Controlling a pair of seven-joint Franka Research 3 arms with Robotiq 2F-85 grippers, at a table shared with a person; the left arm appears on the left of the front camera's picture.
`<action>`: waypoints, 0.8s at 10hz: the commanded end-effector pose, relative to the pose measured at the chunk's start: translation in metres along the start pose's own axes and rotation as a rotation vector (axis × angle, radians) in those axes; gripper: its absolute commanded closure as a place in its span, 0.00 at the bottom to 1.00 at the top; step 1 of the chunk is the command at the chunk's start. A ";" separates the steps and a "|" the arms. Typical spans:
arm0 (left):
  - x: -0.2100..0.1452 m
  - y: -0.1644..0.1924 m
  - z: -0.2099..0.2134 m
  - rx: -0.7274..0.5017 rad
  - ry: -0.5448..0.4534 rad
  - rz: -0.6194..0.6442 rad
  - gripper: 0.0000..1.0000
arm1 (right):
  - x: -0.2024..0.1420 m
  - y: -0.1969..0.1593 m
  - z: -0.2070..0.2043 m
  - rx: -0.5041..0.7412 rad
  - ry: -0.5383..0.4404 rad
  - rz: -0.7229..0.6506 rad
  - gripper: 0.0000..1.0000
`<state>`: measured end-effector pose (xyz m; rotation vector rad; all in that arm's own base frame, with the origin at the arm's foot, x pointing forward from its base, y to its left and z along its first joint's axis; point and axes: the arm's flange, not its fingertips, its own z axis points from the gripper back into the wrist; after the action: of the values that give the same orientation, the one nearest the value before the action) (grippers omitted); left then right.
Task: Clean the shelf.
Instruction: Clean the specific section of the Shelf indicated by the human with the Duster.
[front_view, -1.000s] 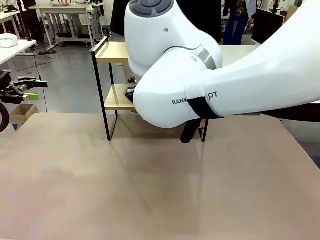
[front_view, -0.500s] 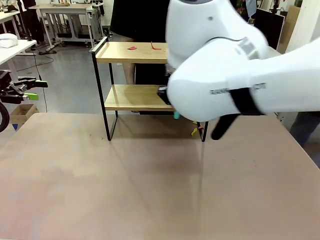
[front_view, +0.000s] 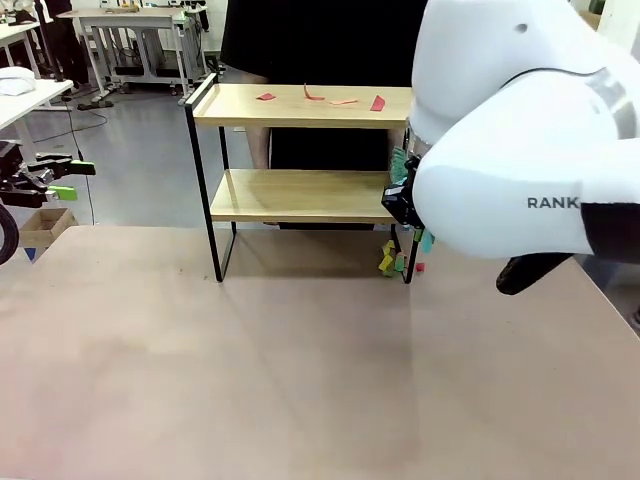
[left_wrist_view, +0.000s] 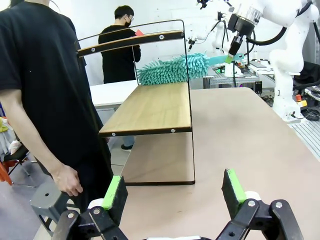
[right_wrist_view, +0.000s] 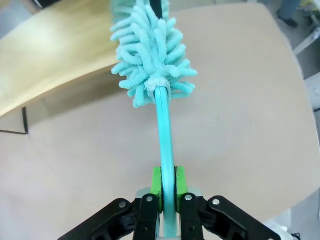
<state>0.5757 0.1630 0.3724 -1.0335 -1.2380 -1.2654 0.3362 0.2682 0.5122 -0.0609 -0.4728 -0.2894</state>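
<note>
Lettering (front_view: 552, 203) "RANK" marks right arm (front_view: 520, 140) beside shelf (front_view: 300, 195).

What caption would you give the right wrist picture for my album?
Right pincer shut on a teal duster, its fluffy head at the end of the shelf.

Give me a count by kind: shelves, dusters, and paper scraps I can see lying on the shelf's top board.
shelf: 1
duster: 1
scraps in view on the top board: 4
Total: 6
</note>
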 end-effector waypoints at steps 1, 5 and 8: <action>0.003 -0.002 0.000 -0.009 0.006 -0.010 0.00 | -0.005 -0.008 0.008 0.051 -0.026 0.047 0.86; 0.003 -0.002 0.000 -0.009 0.006 -0.010 0.00 | 0.000 0.000 0.000 0.000 0.000 0.000 0.86; 0.003 -0.002 0.000 -0.009 0.006 -0.010 0.00 | -0.006 -0.008 0.015 0.103 -0.069 0.110 0.86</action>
<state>0.5757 0.1630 0.3724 -1.0335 -1.2379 -1.2654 0.3302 0.2760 0.5196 -0.0335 -0.5136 -0.2180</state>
